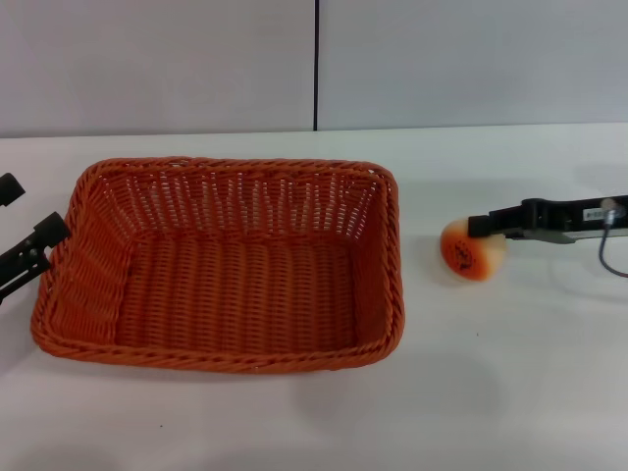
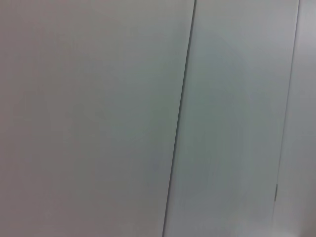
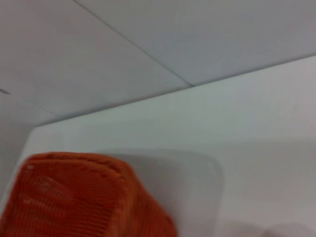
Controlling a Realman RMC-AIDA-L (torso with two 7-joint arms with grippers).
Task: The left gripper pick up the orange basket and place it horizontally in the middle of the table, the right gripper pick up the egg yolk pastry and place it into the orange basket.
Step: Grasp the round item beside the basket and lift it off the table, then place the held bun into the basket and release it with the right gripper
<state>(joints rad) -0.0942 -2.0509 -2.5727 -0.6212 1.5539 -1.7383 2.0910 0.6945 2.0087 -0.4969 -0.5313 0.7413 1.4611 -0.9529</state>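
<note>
Basket's down flat mid-table: orange basket (image 1: 221, 265) set, left gripper (image 1: 25, 235) spread and empty, right gripper (image 1: 478, 227) at the egg yolk pastry (image 1: 472, 249), grip unclear, drop pending.

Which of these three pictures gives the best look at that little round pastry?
The head view: the egg yolk pastry shows there on the table, at the right gripper. Neither wrist view shows it.

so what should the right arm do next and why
Probably lift the egg yolk pastry and carry it left over the orange basket. The right gripper is already at the pastry, which sits on the table beside the empty, centred basket.
</note>
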